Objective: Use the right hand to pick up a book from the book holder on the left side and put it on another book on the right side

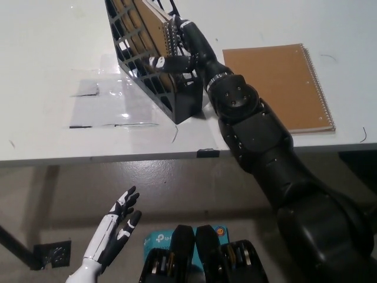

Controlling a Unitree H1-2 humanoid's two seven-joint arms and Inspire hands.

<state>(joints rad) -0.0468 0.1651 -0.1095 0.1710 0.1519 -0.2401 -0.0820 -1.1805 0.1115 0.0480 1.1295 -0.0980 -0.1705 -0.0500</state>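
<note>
Right hand (pixel 187 50) at the black book holder (pixel 154 82), fingers (pixel 166 61) wrapped on the brown book (pixel 148 35) inside it. Book not yet lifted out. Target notebook (pixel 277 85) lies flat on the table (pixel 53 71), right of holder. Carry and placing remain. Left hand (pixel 113 233) idle below table edge, fingers spread.

Book holder (pixel 154 88): black lattice rack, tilted, at 11 o'clock on white table. Brown spiral-bound book (pixel 154 30) stands upright inside it, spine w/ wire binding toward 3 o'clock. Second brown spiral book (pixel 277 82) lies flat at 2 o'clock, well apart from holder.
</note>
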